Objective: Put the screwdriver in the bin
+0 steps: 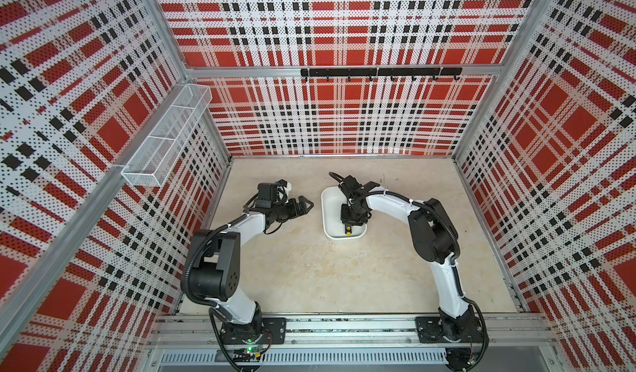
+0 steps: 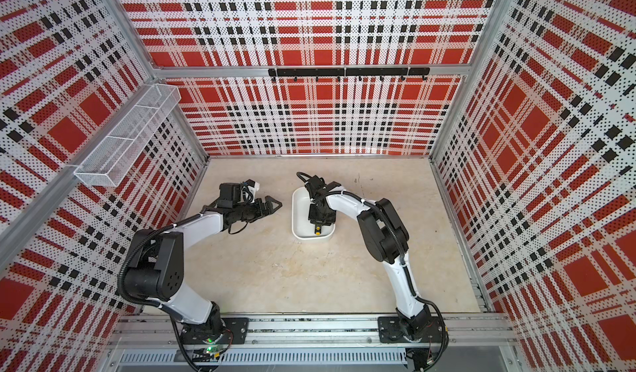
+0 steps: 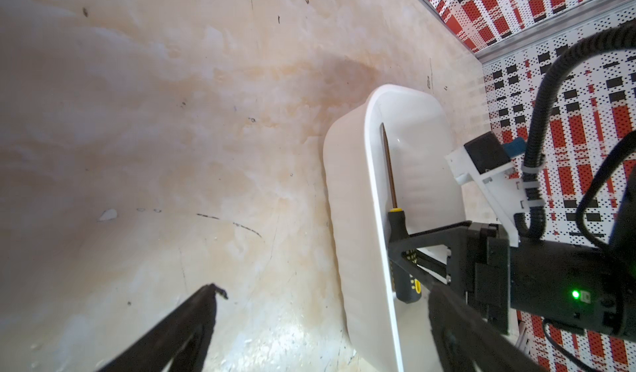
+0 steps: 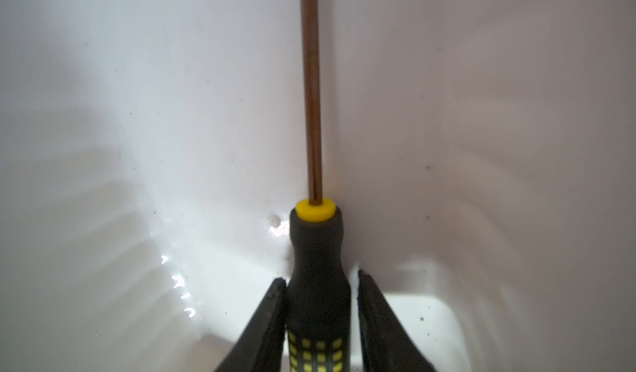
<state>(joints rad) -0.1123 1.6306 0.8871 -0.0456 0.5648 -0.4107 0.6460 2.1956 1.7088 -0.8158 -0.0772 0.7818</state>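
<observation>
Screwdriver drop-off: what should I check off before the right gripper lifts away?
1. Screwdriver inside bin: ok.
2. Shaft lengthwise within bin: ok.
3. Handle resting on bin floor: cannot tell.
4. Right gripper jaws parted, gap beside handle: ok.
5. Left gripper open, apart from bin: ok.
6. Bin flat on table: ok.
</observation>
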